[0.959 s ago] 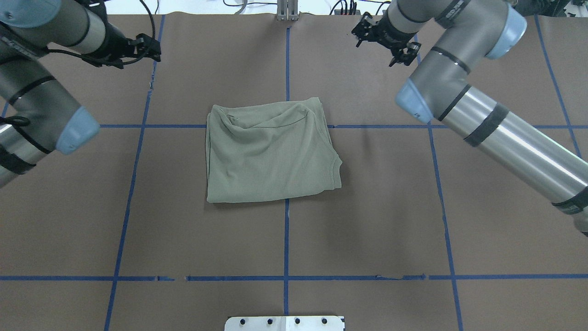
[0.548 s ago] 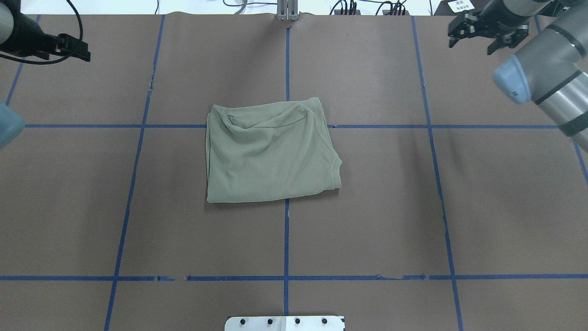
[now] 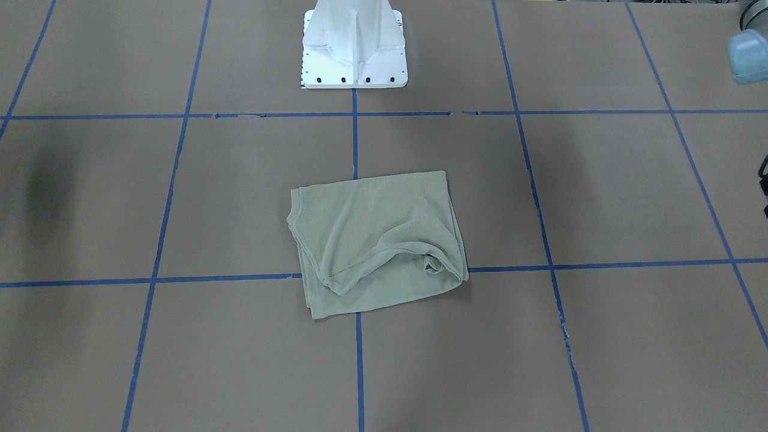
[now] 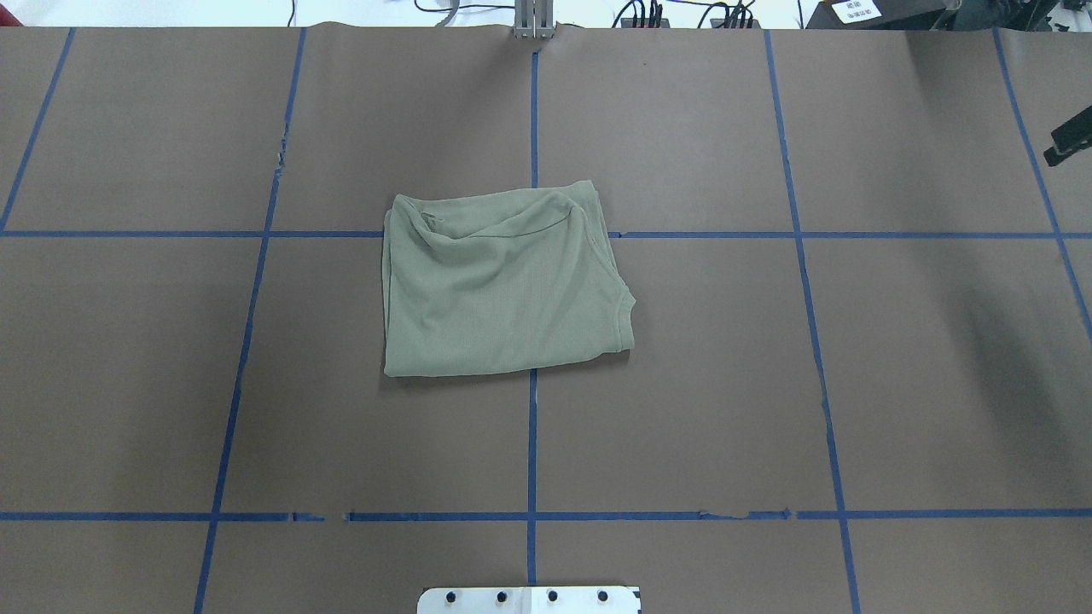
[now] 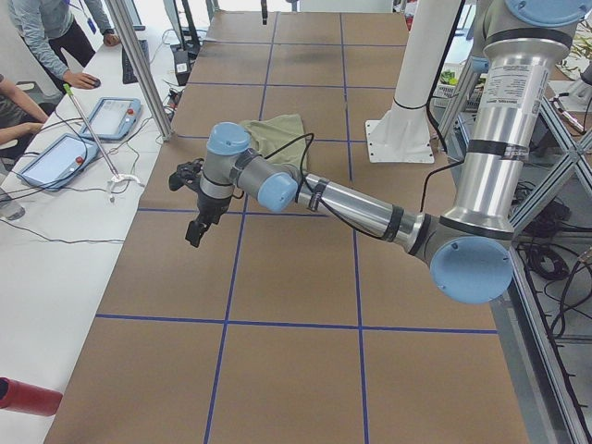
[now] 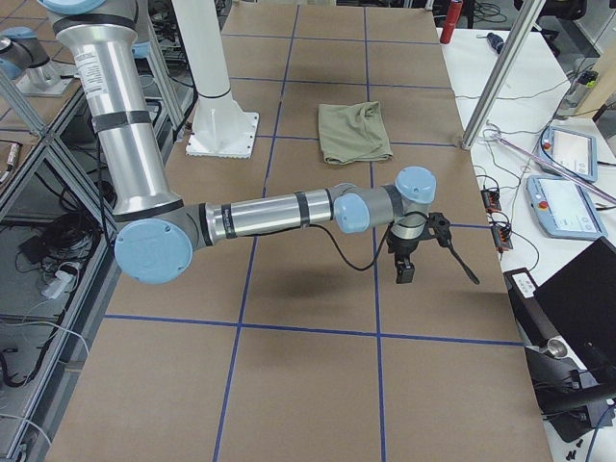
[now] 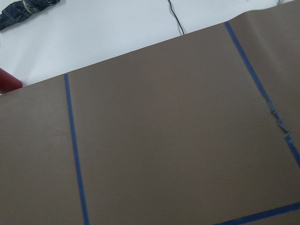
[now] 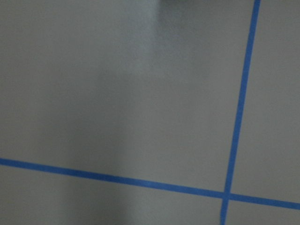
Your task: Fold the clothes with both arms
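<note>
The clothes are one sage-green shirt (image 4: 503,286), lying folded into a rough rectangle at the middle of the brown table, also seen in the front view (image 3: 375,240). Nothing touches it. My left arm (image 5: 351,203) stretches out over the table's left end, and its gripper (image 5: 185,211) hangs above the table far from the shirt. My right arm (image 6: 279,212) reaches over the right end with its gripper (image 6: 433,268) above the table. Only a dark sliver of the right gripper (image 4: 1071,141) shows overhead. Both grippers are open. Both wrist views show table and blue tape, the left one also a white surface past the table's edge.
The white pedestal base (image 3: 355,48) stands at the robot's side of the table. Beyond the far edge, people (image 5: 55,37) stand at a white bench with tablets (image 5: 109,118). A laptop (image 6: 577,298) and pendants (image 6: 563,149) lie past the far edge.
Both arms have swung outward, away from the far middle of the table and almost out of the overhead view. The shirt has not moved.
</note>
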